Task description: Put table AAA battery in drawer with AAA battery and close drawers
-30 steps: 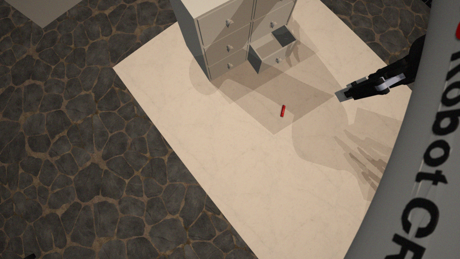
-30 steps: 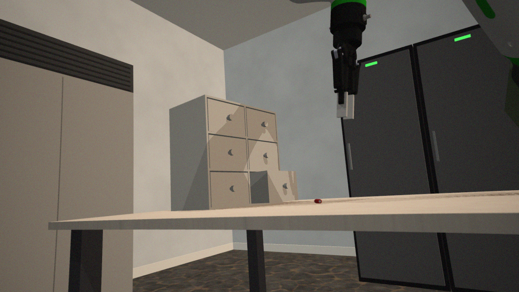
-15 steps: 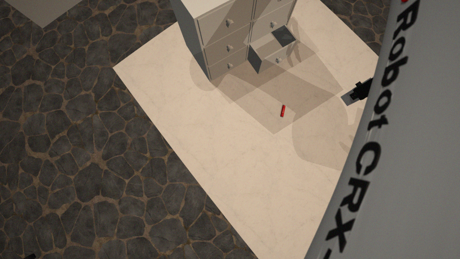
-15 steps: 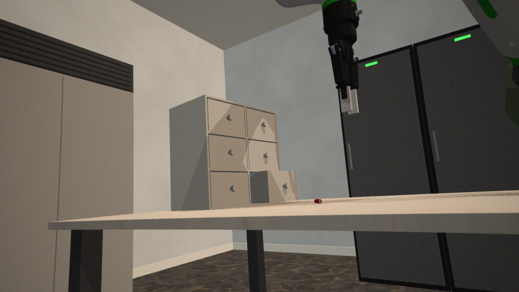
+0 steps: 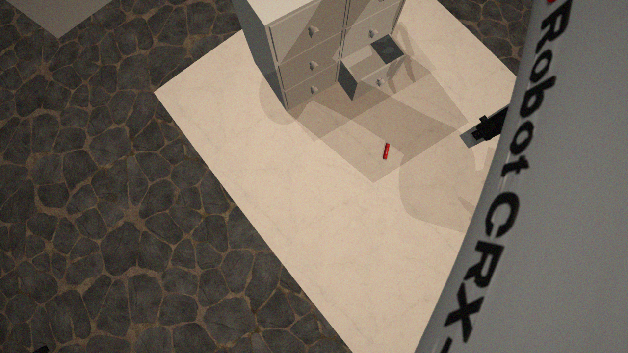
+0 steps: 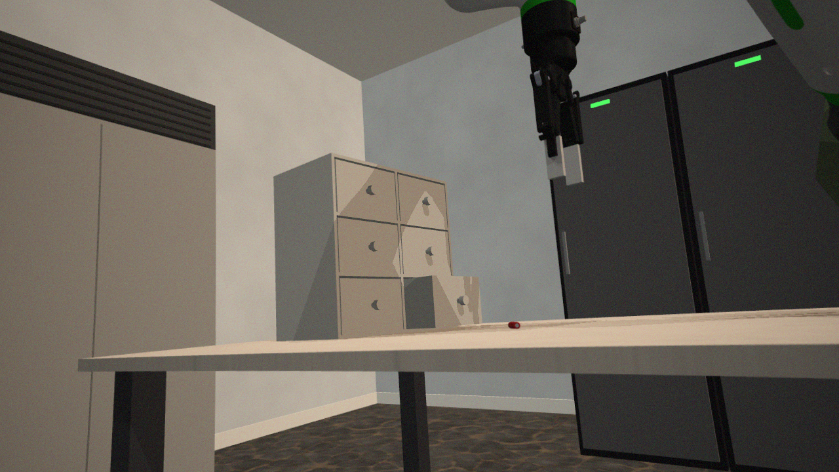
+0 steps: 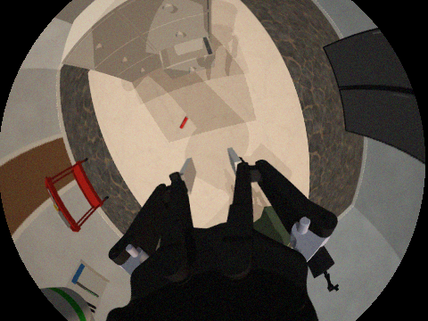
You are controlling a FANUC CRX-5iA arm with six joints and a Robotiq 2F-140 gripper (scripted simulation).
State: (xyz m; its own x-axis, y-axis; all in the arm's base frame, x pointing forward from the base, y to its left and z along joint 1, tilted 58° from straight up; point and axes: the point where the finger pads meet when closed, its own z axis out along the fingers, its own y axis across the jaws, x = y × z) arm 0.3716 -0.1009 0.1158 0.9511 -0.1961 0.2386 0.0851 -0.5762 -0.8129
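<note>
A red AAA battery (image 5: 385,150) lies on the table in front of the chest; it also shows in the exterior view (image 6: 514,324) and in the wrist view (image 7: 184,121). The small grey chest (image 5: 326,38) has six drawers. Its bottom right drawer (image 5: 373,65) (image 6: 451,300) is pulled out partway; I cannot make out what lies inside it. My gripper (image 6: 564,167) hangs high above the table, pointing down, to the right of the battery. Its fingers stand apart with nothing between them. In the top view the arm hides most of the gripper (image 5: 476,134).
The arm's white link (image 5: 548,197) fills the right side of the top view. Two dark cabinets (image 6: 698,235) stand behind the table. The table edge (image 6: 410,360) runs near the camera.
</note>
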